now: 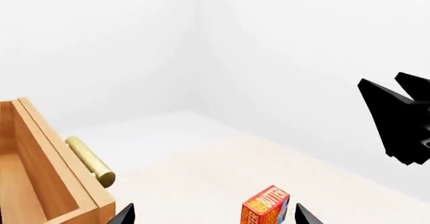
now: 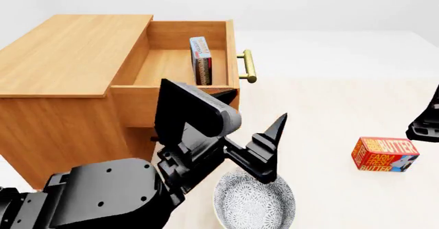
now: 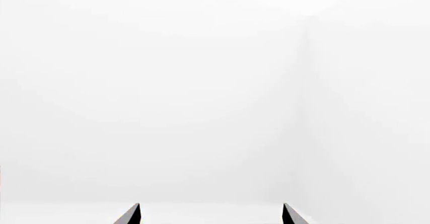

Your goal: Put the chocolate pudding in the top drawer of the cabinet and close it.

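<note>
top drawer (image 2: 180, 64) of the cabinet (image 2: 65, 59) pulled out, open to the head view. inside it, chocolate pudding (image 2: 201, 60) standing on edge, upright, toward the front panel, touching nothing else visible; rest of the drawer floor bare wood. brass bar handle (image 2: 248, 66) on the drawer front, jutting out toward the pale floor. same drawer corner (image 1: 40, 168) and handle (image 1: 90, 161) seen in the left wrist view, drawer interior only partly shown there.

patterned bowl (image 2: 255, 202) on the floor in front of the cabinet, partly hidden by the left arm, holding nothing that shows. butter box (image 2: 384, 154) lying on the floor well apart from the cabinet, off to the right; also seen in the left wrist view (image 1: 266, 205) between the finger tips.

left gripper (image 2: 264, 146) raised in front of the cabinet, below the drawer front, above the bowl, fingers spread apart and holding nothing; tips apart in its own wrist view too (image 1: 213, 215). right gripper (image 2: 426, 121) only at the edge of the head view, clear of everything; in its wrist view (image 3: 211, 215) two tips wide apart with only white wall between, so parted and empty.
</note>
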Available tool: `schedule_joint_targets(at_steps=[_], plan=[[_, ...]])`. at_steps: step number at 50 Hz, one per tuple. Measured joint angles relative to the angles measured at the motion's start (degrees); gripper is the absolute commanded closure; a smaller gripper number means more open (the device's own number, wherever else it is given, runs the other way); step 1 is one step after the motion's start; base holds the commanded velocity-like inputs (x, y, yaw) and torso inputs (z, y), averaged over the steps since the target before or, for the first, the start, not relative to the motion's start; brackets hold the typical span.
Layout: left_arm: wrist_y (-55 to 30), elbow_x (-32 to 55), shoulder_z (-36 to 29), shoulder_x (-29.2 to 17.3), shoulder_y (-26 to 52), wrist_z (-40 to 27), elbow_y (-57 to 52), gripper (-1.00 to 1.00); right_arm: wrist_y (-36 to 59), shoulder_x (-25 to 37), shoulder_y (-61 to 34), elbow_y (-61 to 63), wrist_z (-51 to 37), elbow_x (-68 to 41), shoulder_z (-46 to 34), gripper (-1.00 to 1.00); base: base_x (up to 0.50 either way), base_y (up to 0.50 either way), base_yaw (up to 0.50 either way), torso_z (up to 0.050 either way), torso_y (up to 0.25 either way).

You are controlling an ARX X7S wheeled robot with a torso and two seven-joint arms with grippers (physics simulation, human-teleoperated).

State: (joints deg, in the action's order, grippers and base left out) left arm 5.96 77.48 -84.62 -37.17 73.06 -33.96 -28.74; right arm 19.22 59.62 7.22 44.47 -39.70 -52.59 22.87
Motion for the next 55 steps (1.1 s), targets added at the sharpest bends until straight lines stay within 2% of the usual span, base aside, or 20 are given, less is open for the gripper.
schedule_joint_targets(at_steps=[10, 27, 55], plan=[[-2.95, 1.00, -1.28, 6.21, 0.98, -0.93, 3.76, -1.00, -0.08, -1.60, 5.64, 1.09, 2.06, -0.27, 6.66, -1.00, 0.00, 0.00, 0.00, 0.000, 0.000], [-6.62, 1.75, -2.84, 15.22, 2.27, -1.11, 11.54, -1.00, -0.12, -2.86, 8.62, 0.97, 3.67, 0.22, 9.59, -1.00, 0.00, 0.00, 0.00, 0.000, 0.000], [-10.68, 3.00, -3.17, 23.84, 5.34, -1.96, 18.75, -1.00, 0.37, -3.85, 9.89, 0.71, 4.50, 0.32, 10.69, -1.00, 0.00, 0.00, 0.00, 0.000, 0.000]])
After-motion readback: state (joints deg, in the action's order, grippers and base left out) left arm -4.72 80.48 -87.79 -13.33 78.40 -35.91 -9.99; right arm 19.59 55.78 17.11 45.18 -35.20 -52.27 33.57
